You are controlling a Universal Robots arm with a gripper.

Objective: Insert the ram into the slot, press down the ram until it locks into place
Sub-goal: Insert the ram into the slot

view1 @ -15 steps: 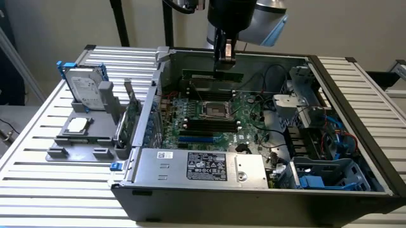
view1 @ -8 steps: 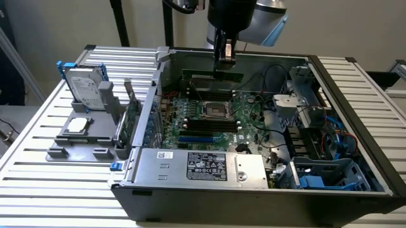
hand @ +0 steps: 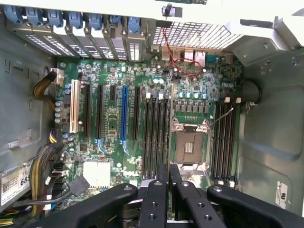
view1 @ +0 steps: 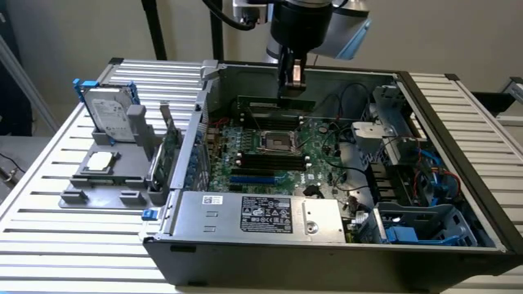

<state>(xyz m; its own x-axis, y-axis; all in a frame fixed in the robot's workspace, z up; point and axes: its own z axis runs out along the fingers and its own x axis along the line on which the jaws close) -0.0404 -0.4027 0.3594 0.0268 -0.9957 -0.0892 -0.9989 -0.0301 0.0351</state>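
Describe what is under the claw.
The claw grips the ram, edge-on over the black slots beside the CPU socket. The ram covers the one directly beneath it, so seating cannot be judged.

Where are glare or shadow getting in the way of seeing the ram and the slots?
Exterior view: inside the case it is shaded, so the dark slots beside the CPU socket blend in. Wrist view: the board is evenly lit, the ram shows edge-on, and only the case rim is washed out.

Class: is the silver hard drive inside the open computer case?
No, the silver blue-framed hard drive stands in the grey plastic holder outside the dark metal computer case.
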